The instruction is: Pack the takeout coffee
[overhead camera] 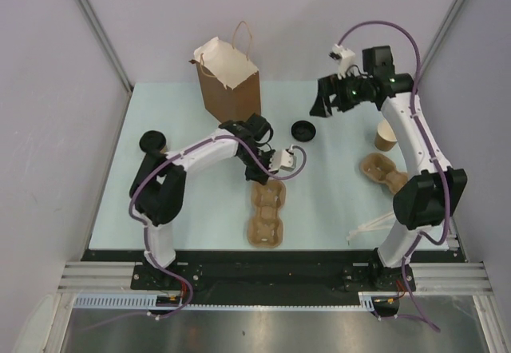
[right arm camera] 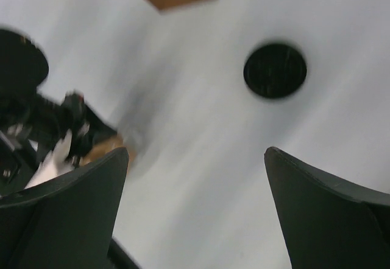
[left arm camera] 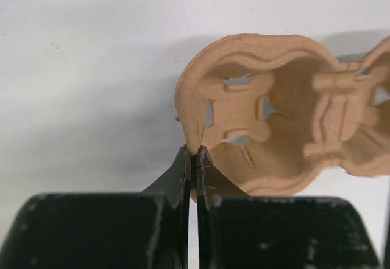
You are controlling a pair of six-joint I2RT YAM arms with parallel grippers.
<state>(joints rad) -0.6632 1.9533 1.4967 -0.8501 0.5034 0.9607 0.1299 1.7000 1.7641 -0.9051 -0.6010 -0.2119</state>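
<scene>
One small tan paper cup (overhead camera: 386,137), left hand (left arm camera: 195,153) pinching pulp tray (left arm camera: 239,108), right hand (right arm camera: 196,153) open

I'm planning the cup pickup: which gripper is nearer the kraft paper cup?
Right. The right gripper hangs open, up-left of the paper cup in the top view; the left gripper is farther left, shut on the rim of a pulp carrier tray.

Pale blue-green tabletop (overhead camera: 207,209), here's what's on it. A brown paper bag (overhead camera: 230,89) stands open at top centre. One black lid (overhead camera: 152,139) lies far left, and a second black lid (overhead camera: 303,130) sits mid-frame, right of the bag. A lidless tan paper cup (overhead camera: 386,136) stands upright on the right, with a pulp carrier (overhead camera: 383,171) just below it. A second pulp carrier (overhead camera: 267,212) lies lower centre. There's also a thin whitish thing (overhead camera: 369,227) lower right, can't tell what.
</scene>
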